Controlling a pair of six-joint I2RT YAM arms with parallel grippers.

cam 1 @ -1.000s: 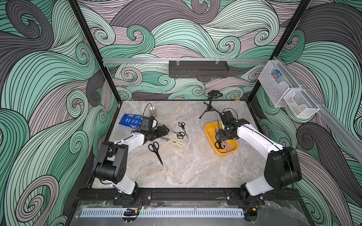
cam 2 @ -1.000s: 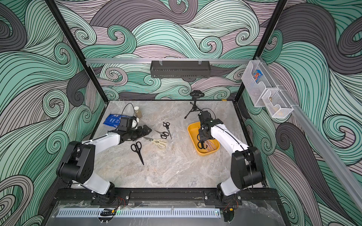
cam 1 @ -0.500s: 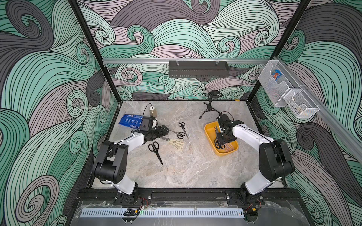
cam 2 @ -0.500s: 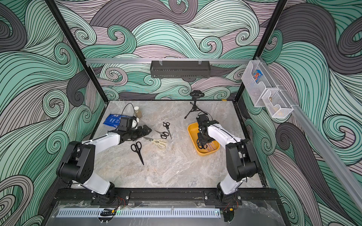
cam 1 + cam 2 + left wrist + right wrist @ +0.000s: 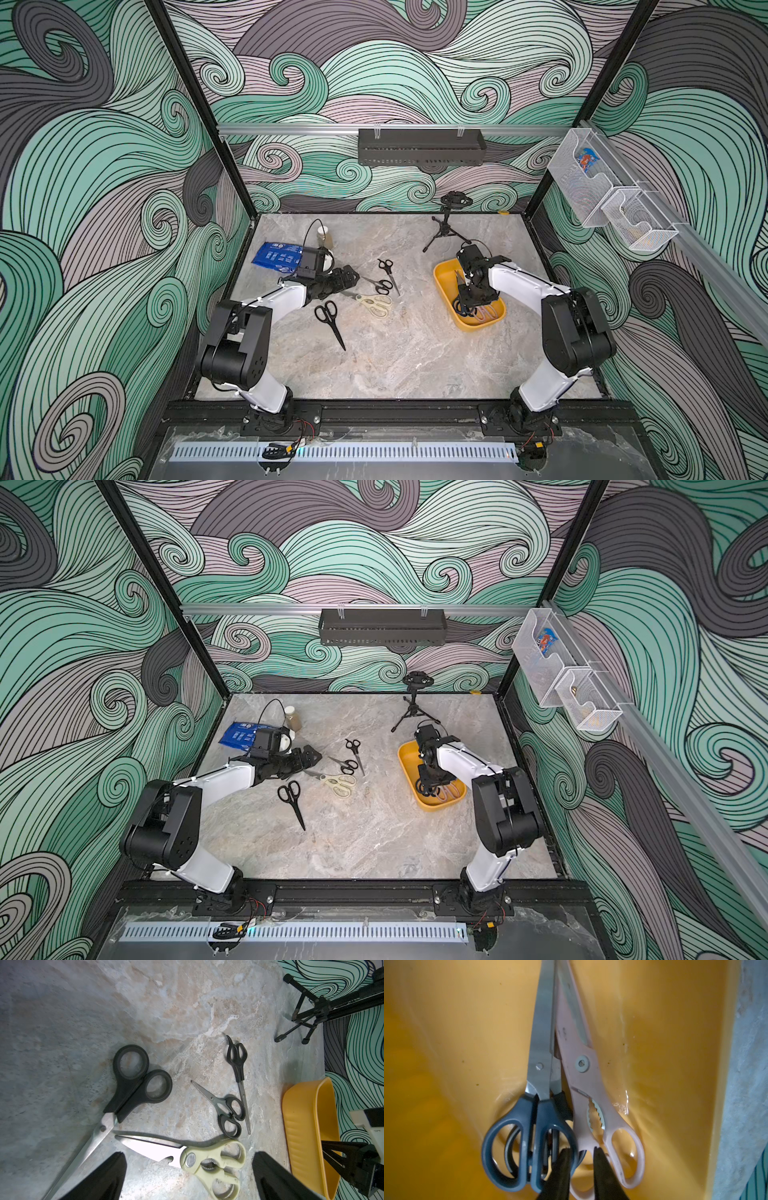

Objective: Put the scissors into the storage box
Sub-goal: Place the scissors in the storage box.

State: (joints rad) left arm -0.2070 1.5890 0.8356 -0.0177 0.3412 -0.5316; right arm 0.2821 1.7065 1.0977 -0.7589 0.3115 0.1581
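Blue-handled scissors (image 5: 537, 1084) had dropped into the storage box (image 5: 446, 1043) on the worktop's (image 5: 395, 353) right half, beside the pink pair (image 5: 580, 1080). Right gripper (image 5: 581, 1159) had just cracked narrowly open by a handle loop; we figured lifting could hook it out. Left gripper (image 5: 189, 1155) gaped wide.

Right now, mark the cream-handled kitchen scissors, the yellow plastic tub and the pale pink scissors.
cream-handled steel kitchen scissors (image 5: 190, 1159): left wrist view, pivot rivet.
yellow plastic rounded tub (image 5: 301, 1126): left wrist view, ribbed outer wall.
pale pink steel-bladed scissors (image 5: 582, 1064): right wrist view, pivot screw.
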